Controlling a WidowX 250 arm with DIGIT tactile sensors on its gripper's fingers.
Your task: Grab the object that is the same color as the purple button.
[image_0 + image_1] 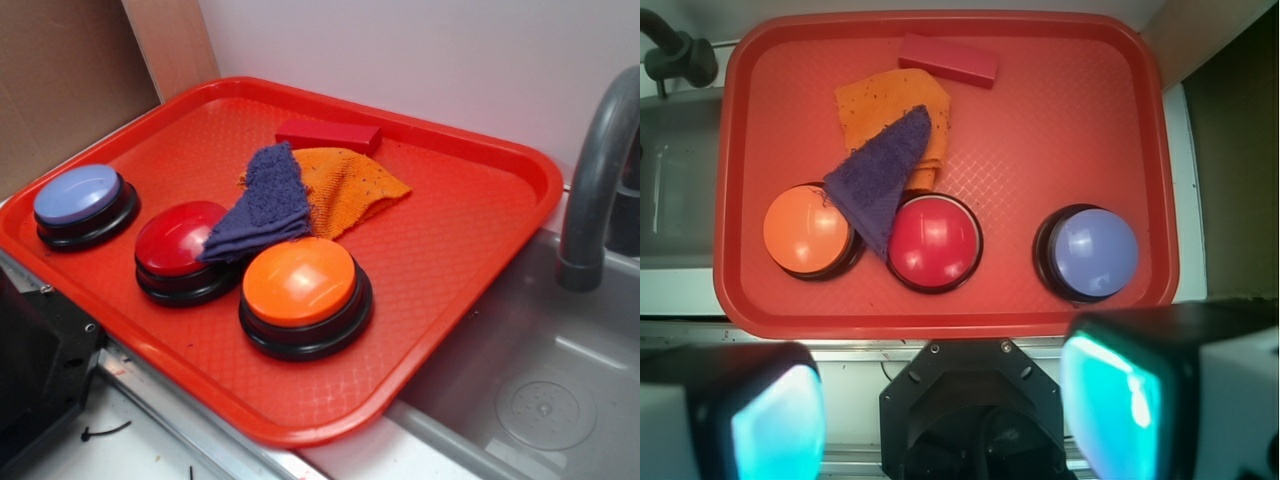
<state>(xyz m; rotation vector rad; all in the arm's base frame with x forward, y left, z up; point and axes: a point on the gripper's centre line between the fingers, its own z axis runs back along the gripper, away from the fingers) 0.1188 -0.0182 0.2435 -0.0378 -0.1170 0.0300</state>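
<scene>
- The step in hand looks like the very start – the target is picked out by colour but the reach toward it has not begun, since the gripper (940, 415) hangs high over the near edge of the red tray (480, 250), well apart from everything on it
- In the wrist view the two fingers (1110, 410) show as blurred pale blocks at the bottom corners, spread wide with nothing between them – so the tool is fully parted and empty
- The purple button (80, 195) sits alone at the left of the tray in the exterior view, its lavender-blue dome on a black base
- The matching thing is the purple cloth (262, 205), a folded knitted wedge in the middle of the tray; its far part lies over the orange cloth (350, 185), and its near end drapes onto the red button (178, 240) and comes just beside the orange button (300, 283)
- The red block (328, 134) lies at the far side, apart from the purple cloth
- The next move calls for travelling out over the tray and descending onto the purple cloth, probably at its narrow far part, where the buttons would not block the fingers
- The risk there is pinching the orange cloth underneath as well, so the pinch should take only the top layer; how thick the fold is I cannot quite tell from these views
</scene>
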